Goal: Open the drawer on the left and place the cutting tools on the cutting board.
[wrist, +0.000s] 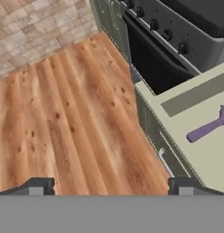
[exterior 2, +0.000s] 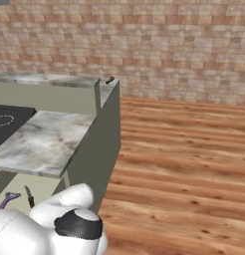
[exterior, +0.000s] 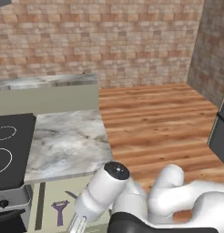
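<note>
Sage-green drawer point(wrist: 200, 136) w/ thin silver bar handle point(wrist: 165, 161) stands pulled out under the grey marble countertop point(exterior: 68, 141); pale inner floor showing. Hand view looks down on its front edge & wood plank floor point(wrist: 73, 118), w/ black oven front point(wrist: 155, 63) and its row of knobs past the drawer.

Purple angular tool point(wrist: 208, 127) lies flat in the drawer; in hand view its long axis runs diagonal, handle toward lower left, forked head toward the right edge. Left base view has it point(exterior: 60, 210) near upright in frame, head up toward the counter, w/ a thin dark tool point(exterior: 72, 195) just beside it, mostly hidden by the arm. Right base view gives what the others don't: dark knife-like tool point(exterior 2: 29, 196) clear of the arm, slim, tilted, lying beside the purple one point(exterior 2: 7, 200).

Gripper point(wrist: 112, 185): fingertips set wide apart at the frame's bottom corners, nothing between them, over the floor just off the drawer front.

Black cooktop point(exterior: 9, 150) sits left of the marble.
</note>
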